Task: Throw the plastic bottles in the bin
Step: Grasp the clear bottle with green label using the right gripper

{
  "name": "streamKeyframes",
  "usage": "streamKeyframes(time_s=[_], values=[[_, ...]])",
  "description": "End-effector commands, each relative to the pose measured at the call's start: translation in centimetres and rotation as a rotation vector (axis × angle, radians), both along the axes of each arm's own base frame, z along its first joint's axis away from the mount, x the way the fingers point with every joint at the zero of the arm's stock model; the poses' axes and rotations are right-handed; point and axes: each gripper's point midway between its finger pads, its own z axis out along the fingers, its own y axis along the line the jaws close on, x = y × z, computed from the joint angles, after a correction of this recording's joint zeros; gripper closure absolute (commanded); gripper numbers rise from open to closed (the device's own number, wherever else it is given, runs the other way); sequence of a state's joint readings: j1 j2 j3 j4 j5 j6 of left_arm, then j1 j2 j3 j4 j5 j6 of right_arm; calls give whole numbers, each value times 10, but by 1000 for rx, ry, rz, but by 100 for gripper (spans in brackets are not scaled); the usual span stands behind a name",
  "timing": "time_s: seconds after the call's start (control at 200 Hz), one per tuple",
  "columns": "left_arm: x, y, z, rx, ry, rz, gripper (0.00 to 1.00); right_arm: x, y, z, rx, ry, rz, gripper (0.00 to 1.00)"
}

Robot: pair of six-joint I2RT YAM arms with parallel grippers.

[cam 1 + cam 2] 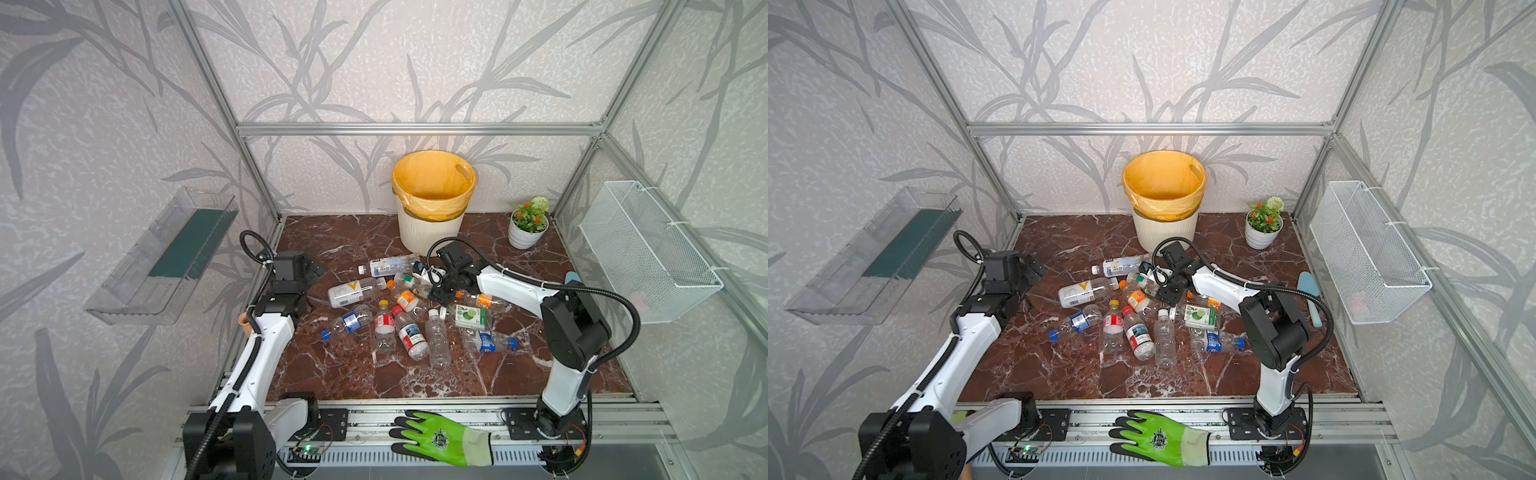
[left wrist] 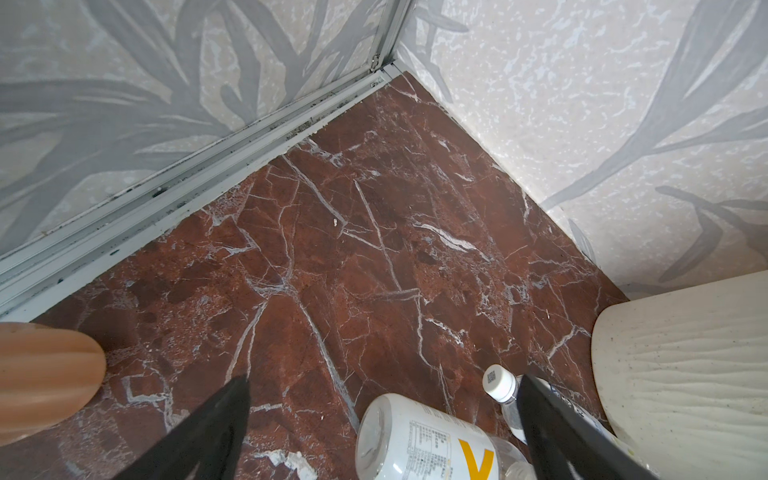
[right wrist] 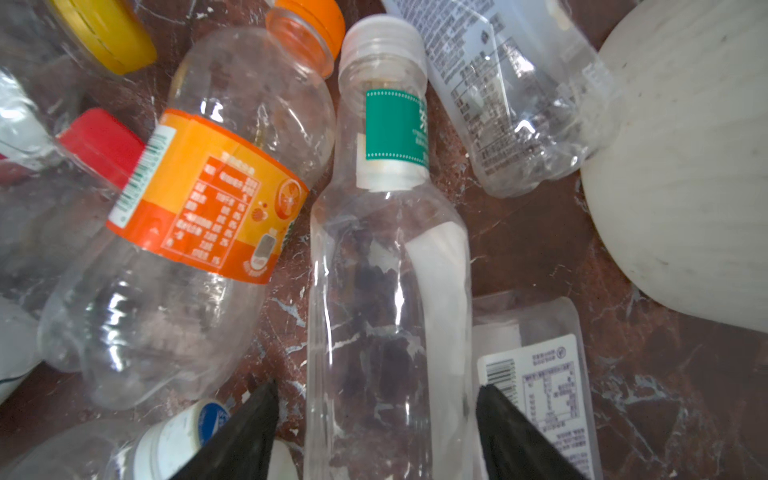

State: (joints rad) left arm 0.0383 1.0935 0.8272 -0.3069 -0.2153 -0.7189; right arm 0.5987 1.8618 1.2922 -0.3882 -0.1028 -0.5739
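Note:
Several plastic bottles (image 1: pixel 399 316) lie scattered on the red marble floor in both top views. The bin (image 1: pixel 432 232), cream, ribbed and lined in yellow, stands behind them at the back wall. My right gripper (image 3: pixel 376 388) is down in the pile with its fingers on either side of a clear bottle with a green neck label (image 3: pixel 386 270). One finger nearly touches it and a gap shows at the other. An orange-labelled bottle (image 3: pixel 199 208) lies beside it. My left gripper (image 2: pixel 384 379) hangs wide open near the left wall, to the left of a white-labelled bottle with a yellow V (image 2: pixel 424 440).
A small white flowerpot with a plant (image 1: pixel 525 232) stands at the back right. A wire mesh basket (image 1: pixel 648 257) hangs on the right wall and a clear tray (image 1: pixel 166 257) on the left wall. A green glove (image 1: pixel 440 438) lies on the front rail.

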Motion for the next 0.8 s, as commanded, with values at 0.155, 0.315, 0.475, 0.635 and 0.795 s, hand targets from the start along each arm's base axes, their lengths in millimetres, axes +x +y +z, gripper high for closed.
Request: streamKeyframes(time_s=[0.155,0.315,0.475,0.635,0.795], values=[[-4,3,-5,-11,9,19,1,-2,-1,-16,-69,61,20,23],[-5,5,-6,-10,11,21,1,-3,0,-21,-75,82,17,23],[-5,5,-7,-11,13,23,1,-2,1,-20,-69,81,13,32],[-6,6,-6,-12,13,24,1,2,1,-11,-53,52,-6,42],[-7,6,-7,-12,13,24,1,5,4,4,-8,18,-29,46]])
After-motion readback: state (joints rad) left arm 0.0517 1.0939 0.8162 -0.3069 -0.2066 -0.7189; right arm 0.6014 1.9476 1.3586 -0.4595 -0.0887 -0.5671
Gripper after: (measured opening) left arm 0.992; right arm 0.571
